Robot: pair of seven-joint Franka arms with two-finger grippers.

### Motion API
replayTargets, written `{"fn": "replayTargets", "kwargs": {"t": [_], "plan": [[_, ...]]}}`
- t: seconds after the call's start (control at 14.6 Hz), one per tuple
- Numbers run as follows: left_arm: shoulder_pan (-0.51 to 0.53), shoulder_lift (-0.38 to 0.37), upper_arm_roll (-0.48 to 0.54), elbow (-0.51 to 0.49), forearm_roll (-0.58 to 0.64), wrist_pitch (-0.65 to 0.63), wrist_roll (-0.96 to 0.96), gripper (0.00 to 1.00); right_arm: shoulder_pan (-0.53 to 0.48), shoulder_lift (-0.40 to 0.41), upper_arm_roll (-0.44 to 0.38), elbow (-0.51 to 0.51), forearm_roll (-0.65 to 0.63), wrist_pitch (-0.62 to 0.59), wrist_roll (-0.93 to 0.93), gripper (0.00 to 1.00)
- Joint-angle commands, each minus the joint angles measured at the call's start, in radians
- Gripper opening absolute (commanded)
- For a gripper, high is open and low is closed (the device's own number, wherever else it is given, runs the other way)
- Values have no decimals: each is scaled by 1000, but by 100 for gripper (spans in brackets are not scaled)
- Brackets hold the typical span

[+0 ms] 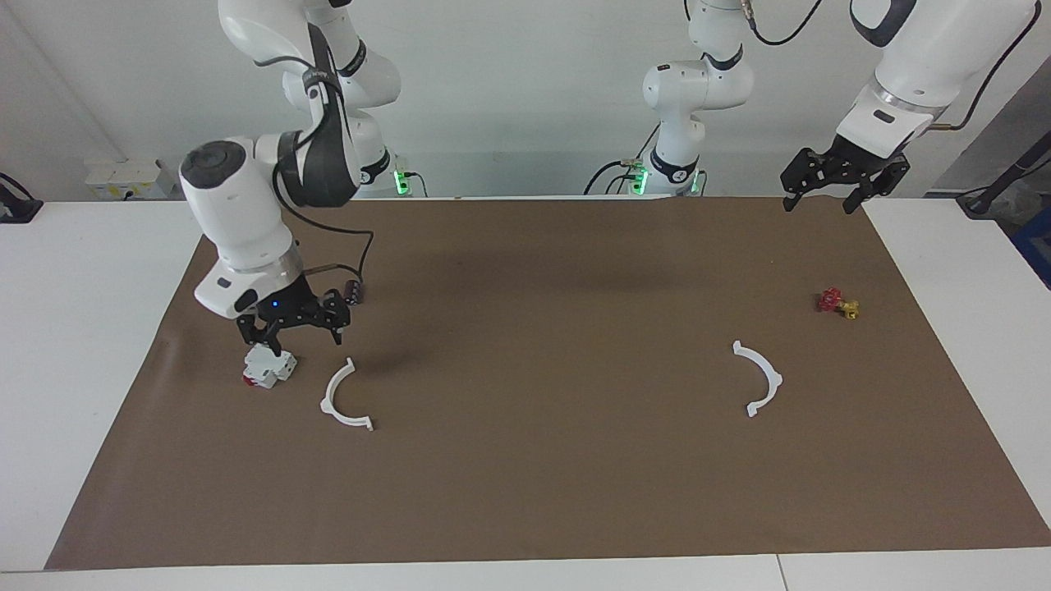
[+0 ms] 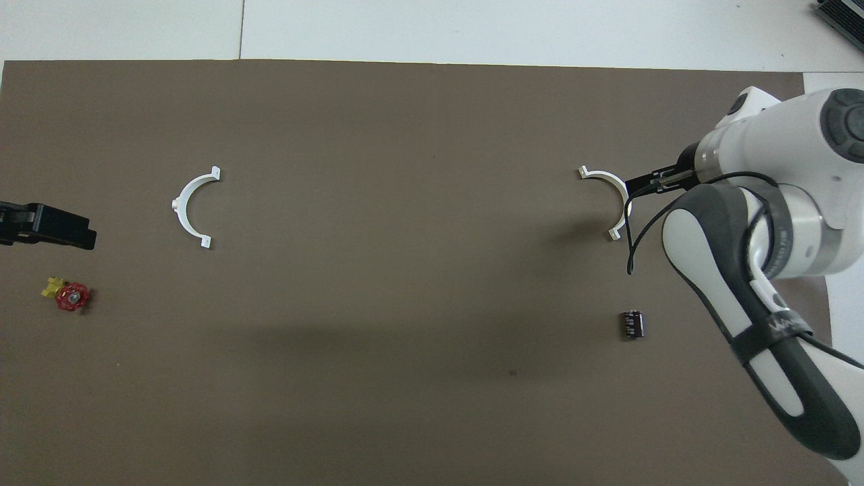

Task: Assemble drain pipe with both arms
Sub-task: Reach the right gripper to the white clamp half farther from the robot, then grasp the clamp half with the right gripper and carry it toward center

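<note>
1. In the facing view, the right gripper (image 1: 291,332) hangs low over the brown mat (image 1: 542,492), its fingers spread apart and holding nothing. It is over the spot between the white-and-red block (image 1: 268,366) and the nearer end of one white half-ring (image 1: 343,399), without touching either.
2. That half-ring lies flat on the mat toward the right arm's end of the table, just beside the block. The small black cylinder (image 1: 354,291) lies nearer to the robots, partly covered by the right arm's cable.
3. The second half-ring (image 1: 759,378) lies flat toward the left arm's end of the table, well apart from the first, so the drain pipe is in two separate pieces.
4. A small red-and-yellow valve (image 1: 837,303) lies nearer to the robots than the second half-ring.
5. The left gripper (image 1: 823,195) waits raised over the left arm's end of the mat, fingers spread and empty.
6. In the overhead view, the right arm (image 2: 776,223) covers the block and part of the first half-ring (image 2: 605,179); its gripper reaches out from the wrist.
7. The second half-ring (image 2: 190,206) lies bare on the mat, with the valve (image 2: 68,295) nearer to the robots.
8. Only the black tip of the left gripper (image 2: 47,226) shows at the picture's edge, over the mat near the valve.
9. The black cylinder (image 2: 632,323) lies clear of the arm, nearer to the robots than the first half-ring.
</note>
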Motion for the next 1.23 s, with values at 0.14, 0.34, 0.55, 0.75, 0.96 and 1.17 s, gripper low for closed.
{"fn": "replayTargets", "kwargs": {"t": [0.14,0.34,0.55,0.75,0.96,1.17], "plan": [[-12,-30,-2,-31,10,-2,-8,100,-23,150,4,16,143,143,-330,100],[-8,-31,0,-39,8,8,-6,100,-26,206,4,15,164,229,-426,99],[-8,-31,0,-39,10,16,-3,100,-28,221,3,15,164,240,-451,76],[-11,-27,0,-34,14,59,-6,100,-31,232,1,10,161,243,-455,47],[-8,-27,1,-37,16,59,-4,100,-33,235,0,-18,150,298,-452,0],[-2,-19,1,-36,16,74,-9,100,-30,229,-2,1,149,258,-434,0]]}}
